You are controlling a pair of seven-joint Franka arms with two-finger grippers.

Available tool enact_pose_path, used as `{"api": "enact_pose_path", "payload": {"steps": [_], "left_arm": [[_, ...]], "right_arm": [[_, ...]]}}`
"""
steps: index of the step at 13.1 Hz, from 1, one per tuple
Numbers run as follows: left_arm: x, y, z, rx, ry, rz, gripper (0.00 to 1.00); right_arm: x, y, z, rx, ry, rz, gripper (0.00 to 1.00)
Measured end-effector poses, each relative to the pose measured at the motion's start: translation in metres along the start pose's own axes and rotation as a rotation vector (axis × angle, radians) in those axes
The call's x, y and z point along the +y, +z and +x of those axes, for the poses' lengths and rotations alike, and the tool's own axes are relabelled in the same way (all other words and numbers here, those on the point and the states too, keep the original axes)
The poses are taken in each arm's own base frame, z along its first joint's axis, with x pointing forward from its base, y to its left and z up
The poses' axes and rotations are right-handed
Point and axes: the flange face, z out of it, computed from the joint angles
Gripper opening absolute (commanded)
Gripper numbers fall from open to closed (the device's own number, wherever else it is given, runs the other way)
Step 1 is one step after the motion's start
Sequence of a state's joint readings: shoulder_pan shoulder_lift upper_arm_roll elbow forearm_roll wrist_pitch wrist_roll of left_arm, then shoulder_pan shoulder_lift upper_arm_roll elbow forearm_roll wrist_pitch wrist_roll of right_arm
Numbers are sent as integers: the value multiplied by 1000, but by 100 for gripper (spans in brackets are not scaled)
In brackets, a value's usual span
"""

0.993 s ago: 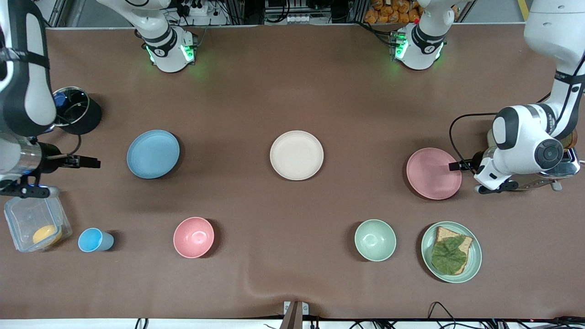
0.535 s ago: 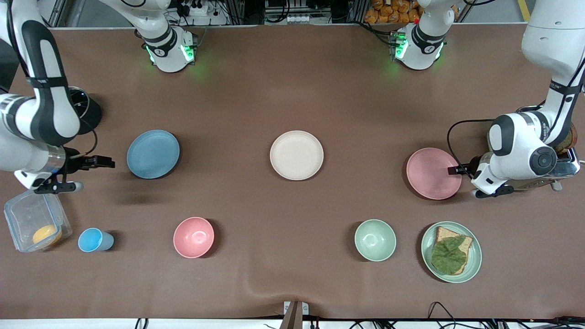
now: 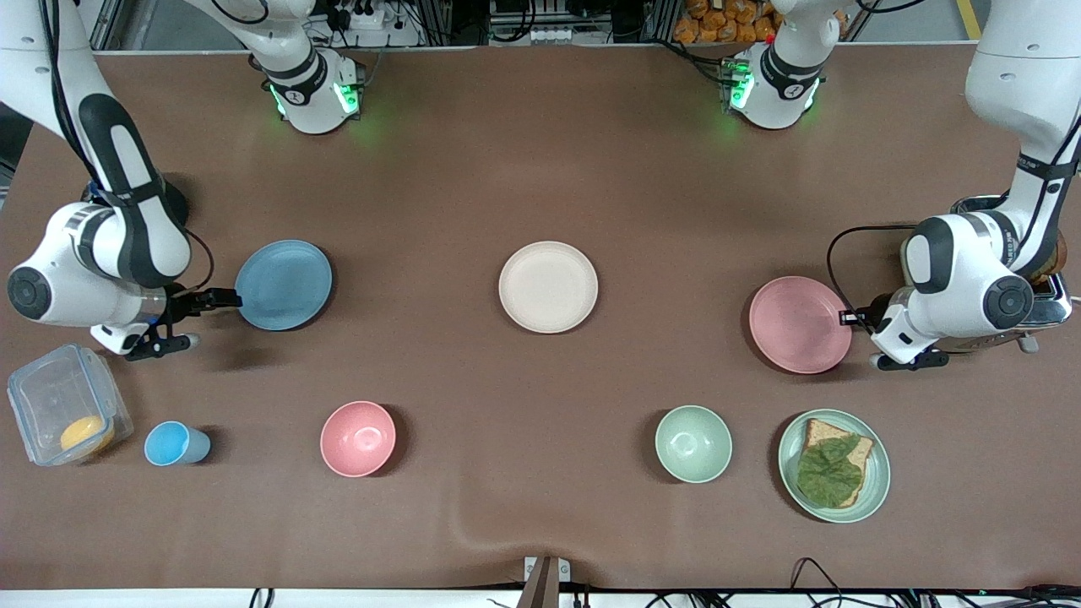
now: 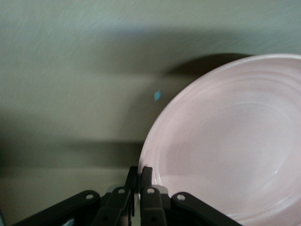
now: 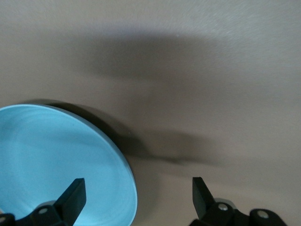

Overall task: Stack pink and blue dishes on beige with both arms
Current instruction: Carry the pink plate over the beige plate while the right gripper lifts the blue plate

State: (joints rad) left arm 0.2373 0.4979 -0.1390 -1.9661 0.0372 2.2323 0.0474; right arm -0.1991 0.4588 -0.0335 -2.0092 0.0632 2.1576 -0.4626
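The pale pink plate (image 3: 798, 325) lies toward the left arm's end of the table. My left gripper (image 3: 847, 317) is at its rim; in the left wrist view the left gripper (image 4: 139, 170) is shut on the edge of the pink plate (image 4: 225, 150). The light blue plate (image 3: 283, 285) lies toward the right arm's end. My right gripper (image 3: 230, 297) is low at its rim. In the right wrist view the right gripper (image 5: 138, 192) is open, its fingers straddling the edge of the blue plate (image 5: 56, 155). The beige plate (image 3: 548, 287) lies bare between the two.
Nearer the front camera stand a blue cup (image 3: 173, 444), a pink bowl (image 3: 358, 438), a green bowl (image 3: 693, 443) and a green plate (image 3: 878, 485) carrying a sandwich. A clear box (image 3: 51, 397) lies beside the cup. A toaster (image 3: 1047, 308) stands by the left arm.
The right arm swung down and brought its open gripper to the blue plate's rim. The left gripper closed on the pink plate's edge, and the plate shifted slightly.
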Motion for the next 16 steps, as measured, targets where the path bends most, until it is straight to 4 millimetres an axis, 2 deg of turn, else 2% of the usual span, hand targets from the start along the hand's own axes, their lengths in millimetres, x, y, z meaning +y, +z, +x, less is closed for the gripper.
{"api": "enact_pose_path", "payload": {"steps": [1,2,4,6,7,9,10,12,13,14,16], "left_arm": [[19,-6,4,10,38,-11,0],[47,-15,6,20,84,-26,0],[117,-42,4,35,174,-74,0],[186,-79,-7,37,252,-136,0],[221,-93,-15,36,281,-176,0],[287,-104,-34,25,281,-205,0],[321,-101,-47,12,271,-200,0],[383,-81,-76,-29,244,-183,0],[405,-68,-88,-48,228,-176,0],[415,-55,-92,-66,211,-174,0],[417,-30,-87,-86,180,-186,0]], "right_arm": [[-2,7,2,-8,-5,4,100],[-4,13,3,-17,-10,7,100],[-8,23,6,-31,-22,14,62],[-13,30,8,-44,-37,17,14],[-15,32,9,-49,-43,19,0],[-19,34,9,-62,-53,24,0],[-21,34,10,-66,-57,25,0],[-24,34,10,-77,-68,29,0],[-25,31,11,-85,-75,34,0],[-25,26,12,-91,-80,39,0],[-25,13,17,-108,-85,48,0]]}}
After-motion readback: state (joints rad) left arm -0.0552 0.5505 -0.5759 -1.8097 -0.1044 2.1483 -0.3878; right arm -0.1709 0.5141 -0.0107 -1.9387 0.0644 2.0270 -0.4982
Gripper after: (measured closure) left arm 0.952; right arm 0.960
